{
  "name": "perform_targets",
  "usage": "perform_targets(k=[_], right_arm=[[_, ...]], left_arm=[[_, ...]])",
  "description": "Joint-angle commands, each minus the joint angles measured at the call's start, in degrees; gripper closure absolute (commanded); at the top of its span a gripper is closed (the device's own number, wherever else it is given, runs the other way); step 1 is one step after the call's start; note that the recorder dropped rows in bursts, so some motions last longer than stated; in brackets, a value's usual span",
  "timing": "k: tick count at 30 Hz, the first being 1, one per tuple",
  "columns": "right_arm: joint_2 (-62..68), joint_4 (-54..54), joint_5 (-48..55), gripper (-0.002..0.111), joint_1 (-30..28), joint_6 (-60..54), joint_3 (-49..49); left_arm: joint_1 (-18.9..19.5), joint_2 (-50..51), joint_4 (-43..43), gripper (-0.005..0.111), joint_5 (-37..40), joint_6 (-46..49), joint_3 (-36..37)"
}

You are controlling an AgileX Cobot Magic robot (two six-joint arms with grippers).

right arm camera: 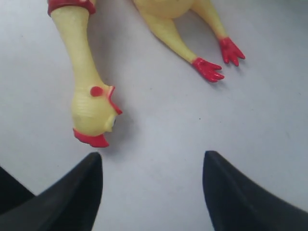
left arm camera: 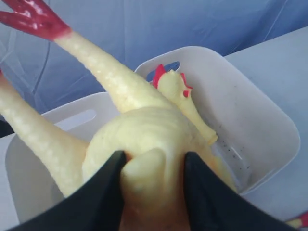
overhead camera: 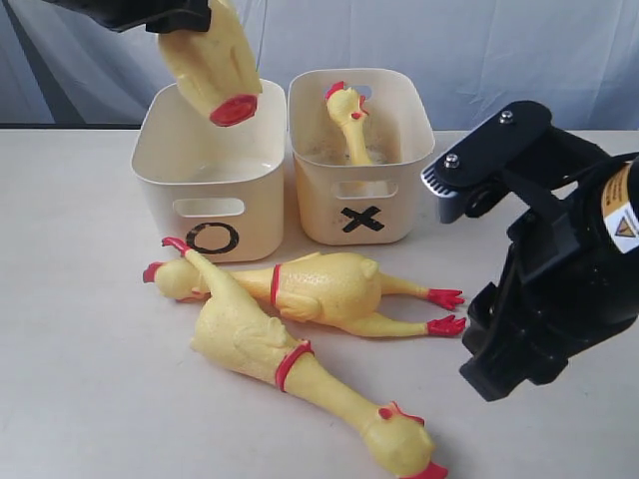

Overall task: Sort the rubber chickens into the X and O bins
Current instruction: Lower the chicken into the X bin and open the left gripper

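My left gripper [left arm camera: 154, 156] is shut on a large rubber chicken [left arm camera: 144, 139], squeezing its body. That chicken [overhead camera: 215, 60] hangs above the O bin [overhead camera: 205, 215], held by the left gripper [overhead camera: 185, 20] at the top edge of the exterior view. A small chicken [overhead camera: 346, 118] stands inside the X bin [overhead camera: 359, 222]. Two larger chickens lie crossed on the table: one [overhead camera: 324, 289] with its feet to the right, the other [overhead camera: 290, 364] with its head near the front. My right gripper [right arm camera: 151, 163] is open over bare table, close to that chicken's head [right arm camera: 94, 113].
The bulky black right arm [overhead camera: 549, 259] fills the right side above the cream table [overhead camera: 80, 379]. The two bins stand side by side at the back. A blue-grey curtain [overhead camera: 499, 50] hangs behind them.
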Motion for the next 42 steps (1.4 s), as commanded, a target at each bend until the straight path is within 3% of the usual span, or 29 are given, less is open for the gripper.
perform_targets(k=[1, 14, 24, 32, 42], right_arm=[[-1.9, -0.5, 1.9, 0.05, 0.1, 1.0, 0.2], [-6.7, -2.1, 2.8, 0.05, 0.1, 3.0, 4.4], [-7.4, -2.4, 2.4, 0.05, 0.1, 3.1, 4.5], [-7.4, -2.6, 2.3, 0.05, 0.1, 3.1, 4.5], [-7.4, -2.6, 2.3, 0.05, 0.1, 3.1, 4.5]], left_arm=[[0.2, -0.2, -8.4, 0.107, -1.8, 6.3, -0.4], [-0.9, 3.8, -18.5, 0.107, -1.1, 13.0, -1.2], [-4.4, 9.2, -21.2, 0.107, -3.3, 17.1, -4.7], [-4.8, 14.6, -26.0, 0.107, -4.3, 21.2, -8.6], [-8.2, 20.6, -26.0, 0.107, -5.0, 26.0, -13.6]])
